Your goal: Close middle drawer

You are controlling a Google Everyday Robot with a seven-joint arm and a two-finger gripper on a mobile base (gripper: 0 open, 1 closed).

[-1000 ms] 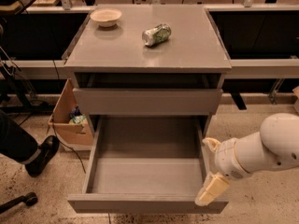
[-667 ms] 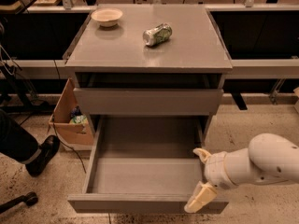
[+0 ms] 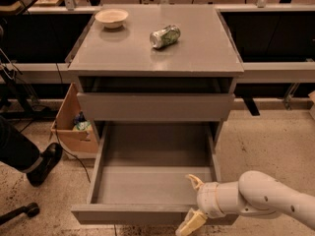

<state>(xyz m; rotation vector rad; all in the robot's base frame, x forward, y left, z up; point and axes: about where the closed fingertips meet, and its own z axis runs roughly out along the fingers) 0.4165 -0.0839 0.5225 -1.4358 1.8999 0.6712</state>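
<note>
The middle drawer [image 3: 147, 181] is a grey metal tray pulled far out of the cabinet, empty inside, its front panel [image 3: 123, 214] near the bottom of the view. Above it a shorter drawer front [image 3: 155, 106] stands slightly out. My gripper [image 3: 193, 203] is at the right-hand part of the middle drawer's front panel. It is open. One yellowish finger [image 3: 195, 181] is over the inside of the drawer and the other fingertip [image 3: 191, 223] is in front of the panel. My white arm [image 3: 266, 198] comes in from the lower right.
A bowl [image 3: 111, 17] and a green can [image 3: 165, 36] lying on its side are on the cabinet top [image 3: 197, 58]. A cardboard box [image 3: 69, 127] stands left of the cabinet. A person's leg and shoe [image 3: 37, 161] are at the lower left, beside a chair wheel [image 3: 27, 210].
My arm has moved left and lower. The gripper has shifted from the drawer's right front corner leftward along the front panel. The drawer has not visibly moved.
</note>
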